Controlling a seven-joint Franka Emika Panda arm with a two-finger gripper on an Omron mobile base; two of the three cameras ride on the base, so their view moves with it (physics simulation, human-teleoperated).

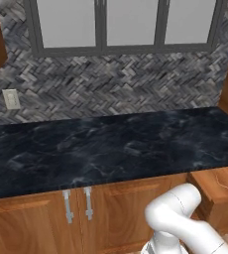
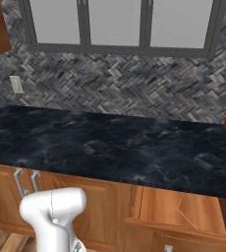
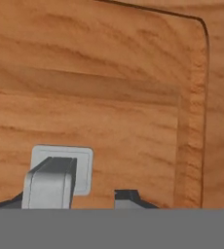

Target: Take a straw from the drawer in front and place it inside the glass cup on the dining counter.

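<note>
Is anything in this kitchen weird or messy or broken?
Nothing is spilled or broken. The one thing standing out is the drawer, which is pulled open under the black worktop while the cabinet doors beside it are closed. A thin straw lies inside it.

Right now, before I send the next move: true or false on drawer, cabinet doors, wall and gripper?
1. The drawer is pulled open. True.
2. The cabinet doors stand open. False: both are closed.
3. The drawer sits left of those doors. False: it is to their right.
4. A wall outlet sits on the herringbone tiles. True.
5. The gripper is shut. False: its tips are apart, with the silver handle between them in the hand view.
</note>
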